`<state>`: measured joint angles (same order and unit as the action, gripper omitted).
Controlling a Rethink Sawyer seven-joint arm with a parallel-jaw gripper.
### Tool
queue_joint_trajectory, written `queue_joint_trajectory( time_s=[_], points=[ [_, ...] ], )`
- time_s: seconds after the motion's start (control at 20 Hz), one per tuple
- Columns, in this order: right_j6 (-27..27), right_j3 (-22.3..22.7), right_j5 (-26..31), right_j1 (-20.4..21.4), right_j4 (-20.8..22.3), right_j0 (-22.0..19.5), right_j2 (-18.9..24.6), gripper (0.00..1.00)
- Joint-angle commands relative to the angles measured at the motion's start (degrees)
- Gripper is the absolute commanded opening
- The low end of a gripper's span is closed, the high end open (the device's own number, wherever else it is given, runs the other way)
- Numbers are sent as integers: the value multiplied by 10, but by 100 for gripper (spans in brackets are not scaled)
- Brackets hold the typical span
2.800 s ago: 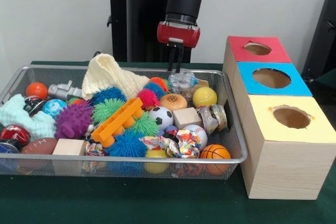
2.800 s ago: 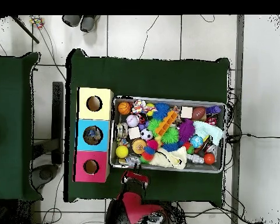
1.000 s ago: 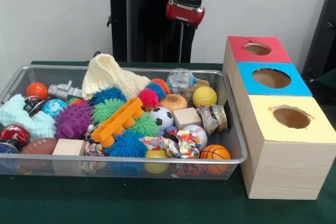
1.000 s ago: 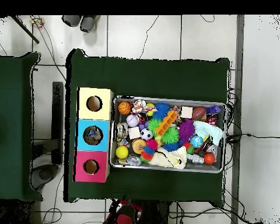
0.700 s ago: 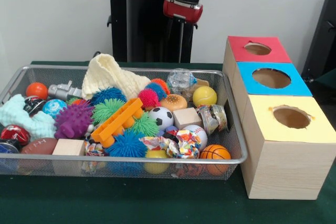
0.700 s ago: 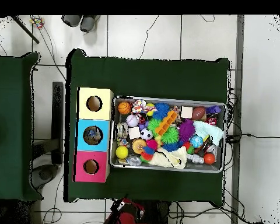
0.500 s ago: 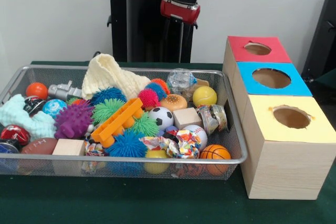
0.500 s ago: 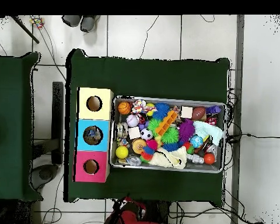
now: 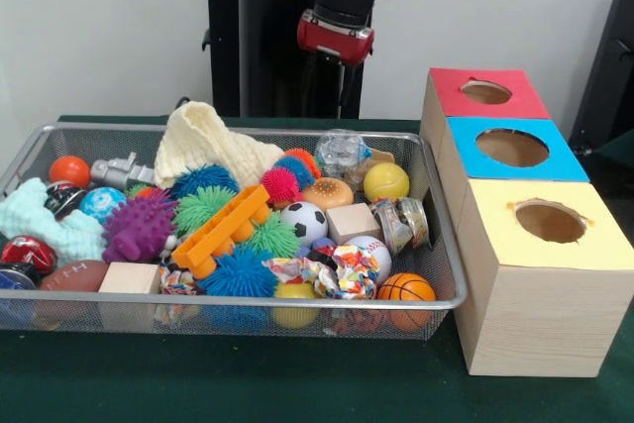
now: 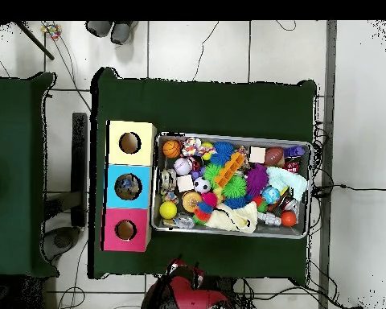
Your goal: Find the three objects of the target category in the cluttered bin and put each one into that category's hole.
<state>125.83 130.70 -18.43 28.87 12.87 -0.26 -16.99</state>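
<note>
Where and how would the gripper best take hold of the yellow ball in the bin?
Probably from straight above, closing across the middle of the yellow ball: it is round and its top is exposed. Approach is tight, since the bin wall and clutter stand close beside it.

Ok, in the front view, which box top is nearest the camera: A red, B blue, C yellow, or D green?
C: the yellow-topped box sits at the front of the row, with the blue-topped box behind it and the red-topped box farthest back.
</note>
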Motion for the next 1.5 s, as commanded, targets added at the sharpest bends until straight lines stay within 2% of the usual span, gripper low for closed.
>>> queue_joint_trajectory(
  time_s=[0.05, 0.4, 0.8, 1.35, 1.5],
  points=[
    [30, -149, 77, -31, -52, 18, 55, 100],
    [33, -187, 110, -39, -59, 33, 55, 100],
    [51, -218, 98, -81, -82, 61, 37, 100],
    [57, -222, 90, -93, -91, 62, 37, 100],
    [57, -214, 91, -83, -87, 57, 42, 100]
  ],
)
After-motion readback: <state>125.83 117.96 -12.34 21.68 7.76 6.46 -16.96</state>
